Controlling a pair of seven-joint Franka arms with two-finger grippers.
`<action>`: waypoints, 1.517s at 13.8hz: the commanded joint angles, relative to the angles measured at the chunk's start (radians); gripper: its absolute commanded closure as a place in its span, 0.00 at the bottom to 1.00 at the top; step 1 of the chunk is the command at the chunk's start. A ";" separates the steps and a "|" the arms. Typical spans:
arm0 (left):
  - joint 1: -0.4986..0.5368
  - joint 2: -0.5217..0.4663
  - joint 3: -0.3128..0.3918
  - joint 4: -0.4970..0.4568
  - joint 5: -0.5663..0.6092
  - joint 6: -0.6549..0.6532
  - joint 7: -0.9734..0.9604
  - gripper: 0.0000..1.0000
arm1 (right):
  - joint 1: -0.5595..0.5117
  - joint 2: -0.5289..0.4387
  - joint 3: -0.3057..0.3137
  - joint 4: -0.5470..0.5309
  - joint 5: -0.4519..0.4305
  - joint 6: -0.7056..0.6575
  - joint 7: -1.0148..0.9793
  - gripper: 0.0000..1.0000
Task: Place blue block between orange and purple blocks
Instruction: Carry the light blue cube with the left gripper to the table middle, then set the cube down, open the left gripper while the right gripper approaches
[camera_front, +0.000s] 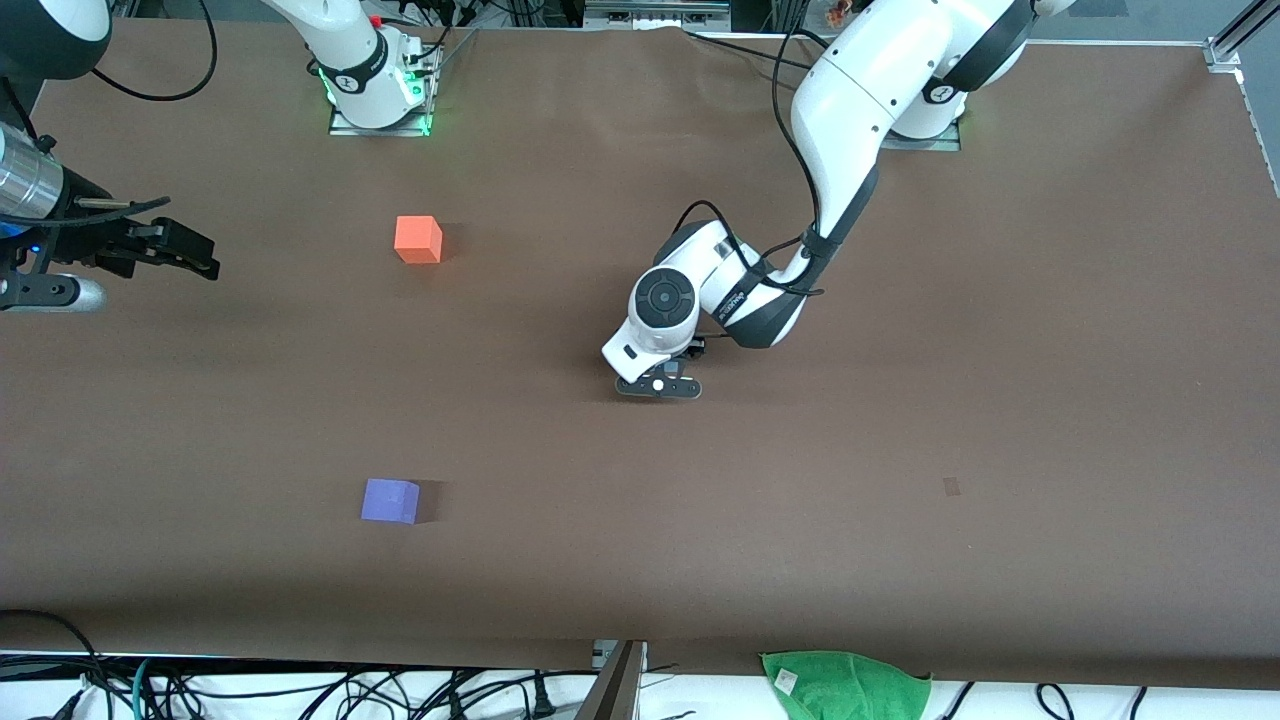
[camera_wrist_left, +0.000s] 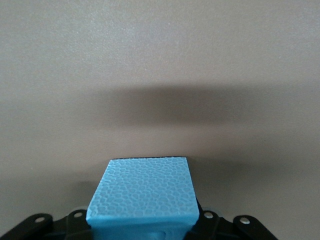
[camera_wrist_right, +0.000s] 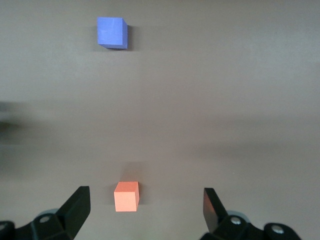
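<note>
Blue block (camera_wrist_left: 141, 195), a light sky-blue foam cube, sits clamped in the left pincer (camera_wrist_left: 142, 227), its pebbled top face filling the lower part of the left wrist view with bare brown table (camera_wrist_left: 160, 60) ahead of it. From the front camera the cube itself is hidden under the left arm's wrist, and the left pincer (camera_front: 658, 386) is low at mid-table, its shadow close beneath it.

Taking the orange block (camera_front: 418, 240) as the landmark: it stands alone on the table, nearer the robots' bases. The left pincer is toward the left arm's end of the table from it and well apart. The purple block (camera_front: 390, 500) lies nearer the front camera than the orange block, almost in line with it, with a wide strip of bare table between the two cubes. Both cubes sit square and flat, well in from every table edge.

The right pincer (camera_front: 165, 248) waits in the air at the right arm's end of the table, well apart from the orange block. Its fingers (camera_wrist_right: 75, 209) are spread wide, gripping nothing; in the right wrist view the orange block (camera_wrist_right: 126, 196) shows between them and the purple block (camera_wrist_right: 111, 32) farther off.

A green cloth (camera_front: 845, 685) hangs at the table's edge closest to the front camera, well apart from the orange block.
</note>
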 joint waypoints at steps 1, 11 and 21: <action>-0.016 0.012 0.006 0.034 0.007 0.007 -0.015 0.00 | -0.029 0.001 -0.002 0.000 0.015 0.007 -0.014 0.00; 0.141 -0.480 0.016 0.033 0.019 -0.562 0.002 0.00 | 0.030 0.084 0.010 0.007 0.005 0.007 -0.022 0.00; 0.467 -0.692 0.037 -0.004 -0.007 -0.741 0.416 0.00 | 0.452 0.390 0.052 0.041 0.018 0.388 0.511 0.00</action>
